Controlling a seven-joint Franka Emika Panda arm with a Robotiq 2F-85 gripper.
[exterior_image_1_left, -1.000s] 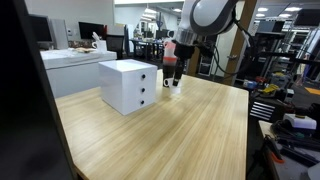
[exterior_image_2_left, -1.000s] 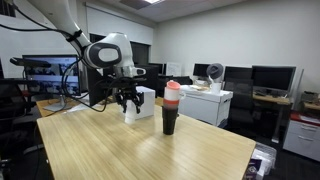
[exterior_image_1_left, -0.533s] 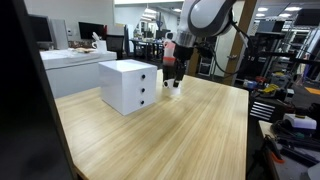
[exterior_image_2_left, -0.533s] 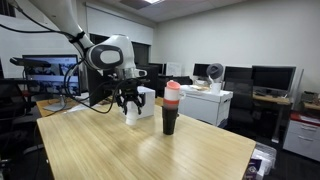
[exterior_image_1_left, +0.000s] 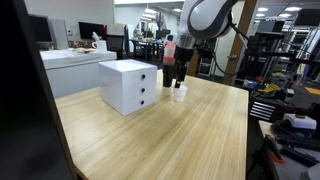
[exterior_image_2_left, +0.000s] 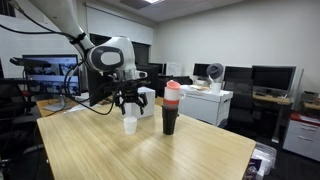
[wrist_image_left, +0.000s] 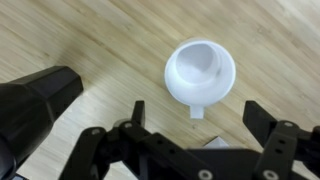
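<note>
Item: small white cup (exterior_image_2_left: 130, 124), upright and mouth-up on the far part of the wooden table (exterior_image_2_left: 120, 155), directly beneath the gripper (exterior_image_2_left: 130, 103). The gripper's fingers hung spread to either side, clear of the rim in the wrist view, so the cup rested on the table alone, seemingly just released. To its right, near but apart, stood a black tumbler with a red top (exterior_image_2_left: 171, 108), and farther back a white drawer box (exterior_image_1_left: 128, 85). Compared with a second earlier, the cup had sat higher, between the fingers and off the table, and the jaws had since widened.
</note>
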